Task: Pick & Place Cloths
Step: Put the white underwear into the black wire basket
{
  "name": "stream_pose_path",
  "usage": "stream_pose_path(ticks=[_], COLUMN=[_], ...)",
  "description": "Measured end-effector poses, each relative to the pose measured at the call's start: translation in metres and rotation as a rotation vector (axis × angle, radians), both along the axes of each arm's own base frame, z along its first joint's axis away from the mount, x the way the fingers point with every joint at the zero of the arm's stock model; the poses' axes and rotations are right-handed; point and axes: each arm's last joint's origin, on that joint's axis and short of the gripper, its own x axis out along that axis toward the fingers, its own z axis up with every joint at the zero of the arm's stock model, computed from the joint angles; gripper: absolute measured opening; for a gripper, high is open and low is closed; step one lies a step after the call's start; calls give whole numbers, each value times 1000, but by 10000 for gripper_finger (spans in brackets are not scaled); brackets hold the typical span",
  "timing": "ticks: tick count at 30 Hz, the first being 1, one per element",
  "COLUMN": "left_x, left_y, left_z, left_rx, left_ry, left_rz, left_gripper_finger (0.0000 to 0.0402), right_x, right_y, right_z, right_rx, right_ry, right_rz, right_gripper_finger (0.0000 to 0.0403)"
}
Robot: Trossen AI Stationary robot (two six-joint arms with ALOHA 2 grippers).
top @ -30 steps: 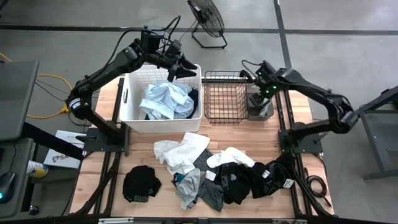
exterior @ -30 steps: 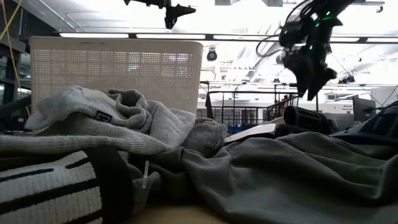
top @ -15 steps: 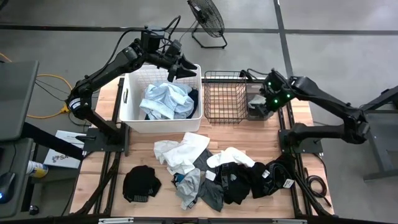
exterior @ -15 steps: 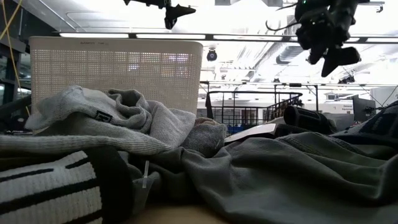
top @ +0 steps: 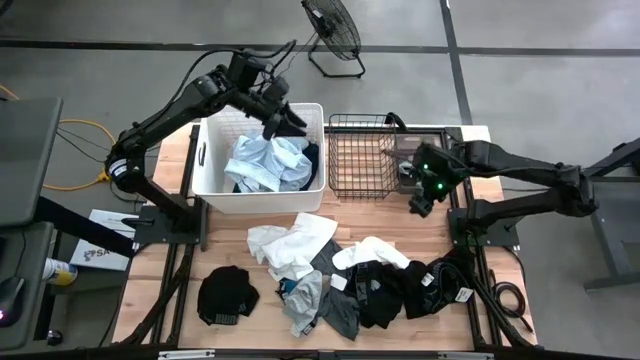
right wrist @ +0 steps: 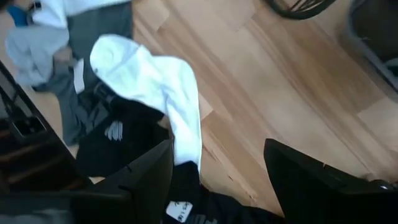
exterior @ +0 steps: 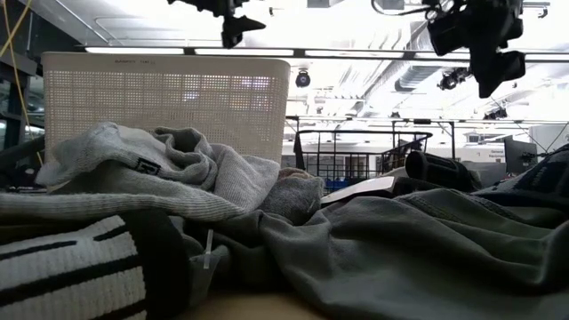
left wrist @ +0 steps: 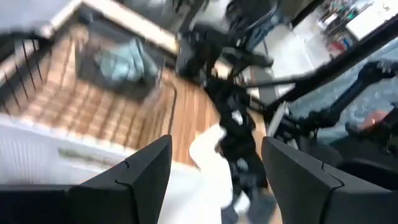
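Note:
Several cloths lie in a heap on the near half of the table: a white one [top: 291,246], a white sock [top: 375,251] [right wrist: 158,81], grey ones [top: 318,300] and black ones [top: 228,294]. A light blue cloth [top: 264,160] lies in the white tub [top: 205,150]. A grey cloth [top: 405,168] [left wrist: 124,56] lies just right of the black wire basket [top: 360,155]. My left gripper [top: 274,116] [left wrist: 216,143] hangs open above the tub's far right corner. My right gripper [top: 419,204] [right wrist: 217,146] is open in the air, near the basket's near right corner.
A floor fan [top: 335,30] stands beyond the far edge. Cables [top: 470,290] lie at the near right corner of the table. Bare wood [top: 420,235] shows between the basket and the heap. In the low view, grey cloth [exterior: 356,249] fills the foreground.
My right gripper has risen from beside the wire basket and swung toward the near edge, turning as it went; the grey cloth has stayed beside the basket. My left gripper has shifted slightly toward the near edge over the tub.

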Motion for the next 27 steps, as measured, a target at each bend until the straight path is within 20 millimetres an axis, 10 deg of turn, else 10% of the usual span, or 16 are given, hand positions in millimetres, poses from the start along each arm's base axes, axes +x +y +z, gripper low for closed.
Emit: stream_pose_path(ticks=[14, 27], left_x=[-17, -9], left_y=[-82, -158], left_z=[-9, -17], left_rx=[83, -37], left_ry=[420, 627], left_rz=[22, 398], left_gripper_finger=[241, 241], right_x=[10, 12], right_y=[34, 45], right_z=[1, 2], right_rx=[-169, -244], right_ry=[-33, -55], right_rz=[162, 211], right_gripper_finger=[245, 245])
